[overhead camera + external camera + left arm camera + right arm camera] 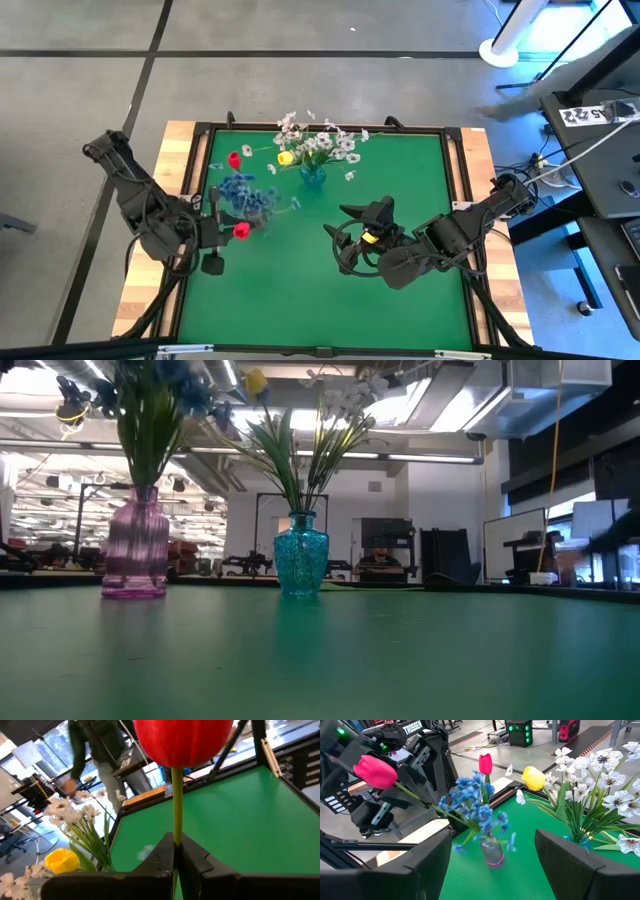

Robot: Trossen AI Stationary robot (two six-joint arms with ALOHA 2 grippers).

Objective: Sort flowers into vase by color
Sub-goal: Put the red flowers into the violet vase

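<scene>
While the red tulip [182, 740] sits clamped by its stem in my left gripper [236, 231], just beside the pink vase [134, 547] holding blue flowers [243, 193], my right gripper [352, 228] waits mid-table, jaws apart, nothing between them.

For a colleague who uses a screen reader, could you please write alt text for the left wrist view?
The left gripper is shut on the thin green stem of a red tulip, whose bloom fills the top of the picture. Behind it lies the green table, with white flowers and a yellow tulip at one side, and a blurred person beyond the table.
</scene>
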